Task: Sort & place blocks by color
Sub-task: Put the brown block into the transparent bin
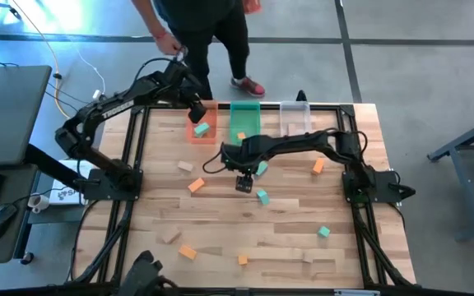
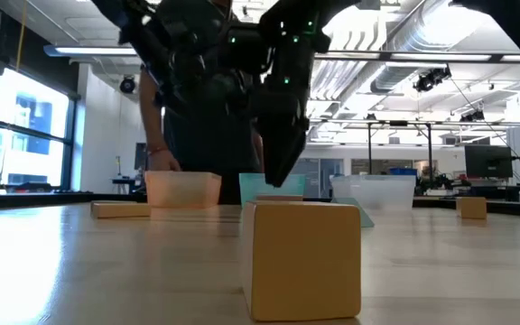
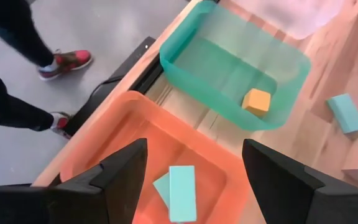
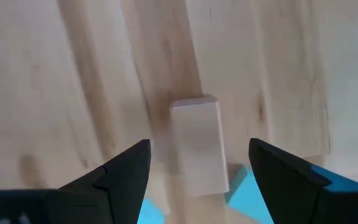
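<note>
Tan block (image 2: 301,259) nearest, left gripper (image 3: 194,171) jaws apart over orange tray (image 3: 129,130), right gripper (image 4: 199,168) jaws apart, no legible writing

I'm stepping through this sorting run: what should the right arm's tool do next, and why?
Probably lower straight down and close. The right tool hangs open above a tan block lying on the table, the block centred between its fingers and not yet gripped.

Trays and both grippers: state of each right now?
Translucent orange tray: holds two teal-green blocks.
Translucent green tray: holds one orange block.
Clear tray: contents cannot be told.
Left gripper: open, empty, above the orange tray.
Right gripper: open, empty, above a tan wooden block lying flat on the table.
</note>
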Controlling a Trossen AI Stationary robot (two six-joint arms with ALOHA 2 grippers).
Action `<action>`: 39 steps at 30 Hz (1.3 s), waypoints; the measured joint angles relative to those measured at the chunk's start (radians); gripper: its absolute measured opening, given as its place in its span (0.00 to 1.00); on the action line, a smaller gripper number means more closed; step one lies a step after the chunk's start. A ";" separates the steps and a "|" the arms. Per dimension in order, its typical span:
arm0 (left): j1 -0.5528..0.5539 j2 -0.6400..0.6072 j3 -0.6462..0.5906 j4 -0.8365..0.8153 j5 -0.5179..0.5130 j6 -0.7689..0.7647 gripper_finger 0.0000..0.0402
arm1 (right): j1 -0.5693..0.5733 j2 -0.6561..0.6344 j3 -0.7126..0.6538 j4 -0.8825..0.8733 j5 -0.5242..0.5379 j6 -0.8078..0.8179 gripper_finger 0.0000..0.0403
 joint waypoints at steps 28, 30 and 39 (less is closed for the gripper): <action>-0.003 -0.237 0.001 -0.236 0.000 -0.011 0.63 | -0.008 0.067 0.000 -0.019 -0.013 0.056 0.26; -0.003 -0.242 0.001 -0.249 0.000 -0.011 0.63 | -0.008 0.050 0.000 -0.020 0.012 0.071 0.26; -0.045 -0.245 0.001 -0.267 0.000 -0.008 0.63 | -0.044 -0.056 0.000 -0.045 0.177 0.096 0.26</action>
